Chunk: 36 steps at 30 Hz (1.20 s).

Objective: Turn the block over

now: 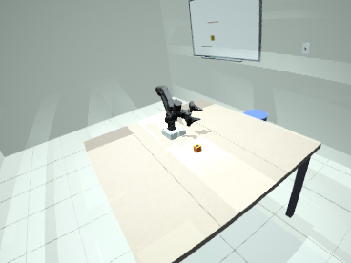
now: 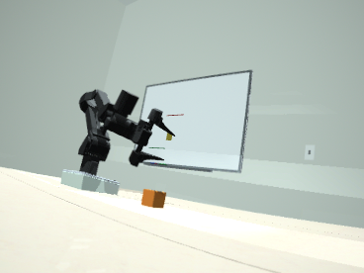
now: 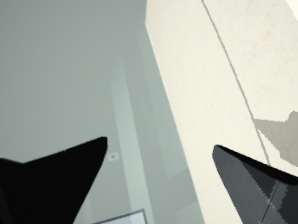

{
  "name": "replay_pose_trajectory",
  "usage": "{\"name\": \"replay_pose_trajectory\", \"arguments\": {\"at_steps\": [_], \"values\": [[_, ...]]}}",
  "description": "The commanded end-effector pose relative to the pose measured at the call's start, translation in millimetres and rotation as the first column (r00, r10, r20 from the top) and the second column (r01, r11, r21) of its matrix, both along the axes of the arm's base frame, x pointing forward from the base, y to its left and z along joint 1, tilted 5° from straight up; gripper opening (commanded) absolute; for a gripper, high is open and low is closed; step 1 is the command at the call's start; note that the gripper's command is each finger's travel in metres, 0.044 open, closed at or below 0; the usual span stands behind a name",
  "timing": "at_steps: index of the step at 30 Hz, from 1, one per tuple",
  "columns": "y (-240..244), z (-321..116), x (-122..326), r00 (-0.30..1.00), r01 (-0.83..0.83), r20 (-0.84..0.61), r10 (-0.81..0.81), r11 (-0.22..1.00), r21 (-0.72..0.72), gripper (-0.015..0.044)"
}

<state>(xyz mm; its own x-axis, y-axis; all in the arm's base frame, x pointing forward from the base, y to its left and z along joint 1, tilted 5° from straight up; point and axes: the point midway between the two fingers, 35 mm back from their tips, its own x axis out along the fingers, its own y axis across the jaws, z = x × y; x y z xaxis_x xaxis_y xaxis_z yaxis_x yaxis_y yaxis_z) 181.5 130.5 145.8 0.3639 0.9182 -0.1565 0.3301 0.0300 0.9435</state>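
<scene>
A small orange block point(image 1: 197, 149) point(image 2: 153, 199) rests on the table point(image 1: 138, 191) point(image 2: 74, 223) point(image 3: 190, 65), in front of the arm's base. A small dark mark shows on its top face in the top view. In the exterior view only plain orange sides show. My gripper point(image 1: 200, 114) point(image 2: 168, 147) point(image 3: 160, 146) is open, with its two black fingers wide apart and nothing between them. It hangs above the table, higher than the block and apart from it. The block does not show in the wrist view.
The arm's pale base point(image 1: 174, 133) point(image 2: 101, 184) stands on the table behind the block. A blue round stool point(image 1: 256, 114) is beyond the table's far edge. A whiteboard point(image 1: 234, 29) point(image 2: 208, 109) hangs on the wall behind.
</scene>
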Motion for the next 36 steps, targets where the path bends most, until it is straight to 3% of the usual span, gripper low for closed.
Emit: {"name": "replay_pose_trajectory", "arguments": {"at_steps": [1,6,11,20,28,36], "values": [[-0.4,0.3,1.9,1.000,0.005,0.002,-0.005,1.000,-0.007,0.0426],[-12.4,3.2,47.3,0.995,0.092,0.043,-0.085,0.974,-0.209,0.0440],[-29.7,-5.5,90.4,0.994,0.103,0.071,-0.079,0.873,-0.477,0.0440],[-66.5,-34.2,137.6,0.986,-0.121,-0.045,0.161,0.501,-0.857,0.0440],[-104.8,-52.0,155.2,0.829,-0.400,-0.332,0.449,0.062,-0.914,0.0440],[-104.6,-63.5,155.5,0.823,-0.406,-0.340,0.455,0.052,-0.913,0.0440]]}}
